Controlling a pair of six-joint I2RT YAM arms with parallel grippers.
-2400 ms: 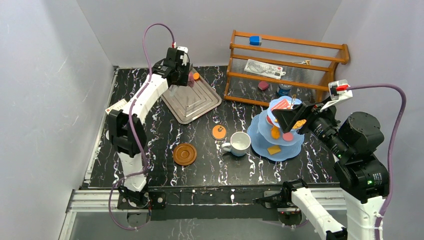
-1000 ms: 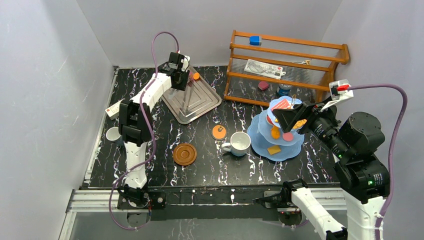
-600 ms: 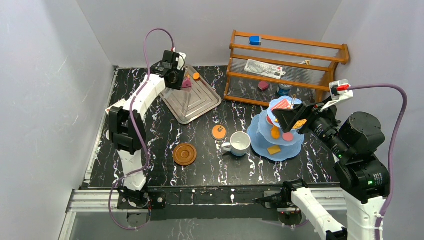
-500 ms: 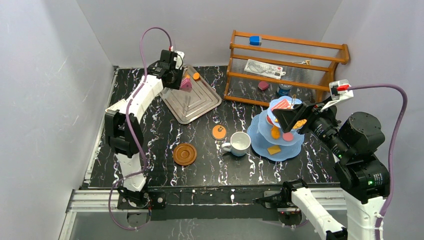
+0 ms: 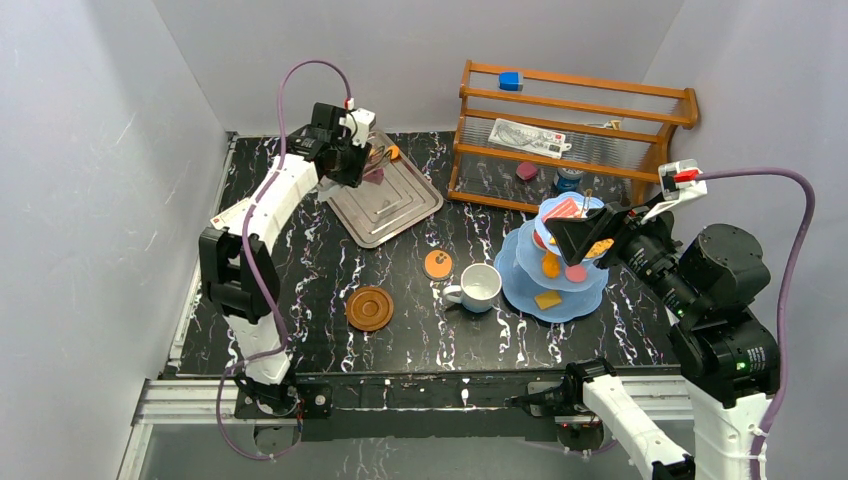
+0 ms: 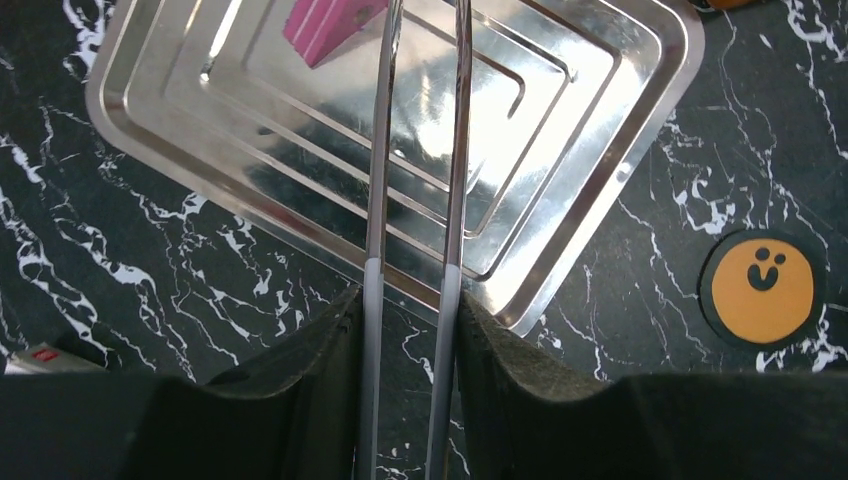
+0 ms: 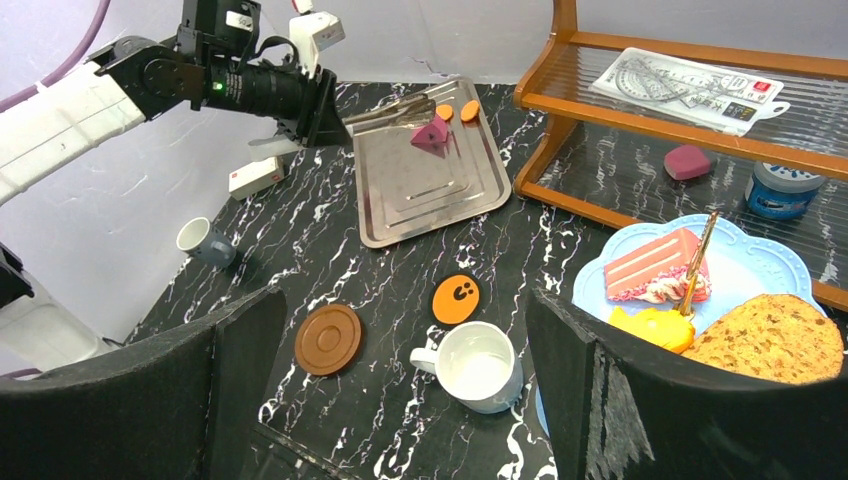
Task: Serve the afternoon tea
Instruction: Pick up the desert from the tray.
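My left gripper (image 6: 410, 300) is shut on the handles of the metal tongs (image 6: 378, 180), which reach out over the silver tray (image 6: 600, 190). A pink cake (image 6: 330, 22) lies on the tray just left of the tong arms; the tips are out of the left wrist view. From the right wrist view the cake (image 7: 432, 134) lies close under the tong ends (image 7: 395, 108); contact cannot be told. My right gripper (image 7: 400, 400) hangs open, high beside the light-blue stand (image 5: 515, 270), which carries several pastries. The white mug (image 5: 480, 287) and brown saucer (image 5: 369, 308) stand mid-table.
An orange round coaster (image 5: 437, 264) lies by the white mug. Two small orange pastries (image 7: 457, 111) sit at the tray's far edge. A grey mug (image 7: 200, 240) stands at the left, near the left arm. A wooden rack (image 5: 575, 130) fills the back right.
The left arm's elbow has swung outward to the left and the gripper has drawn back slightly over the tray's left corner with the tongs. The right arm has not moved.
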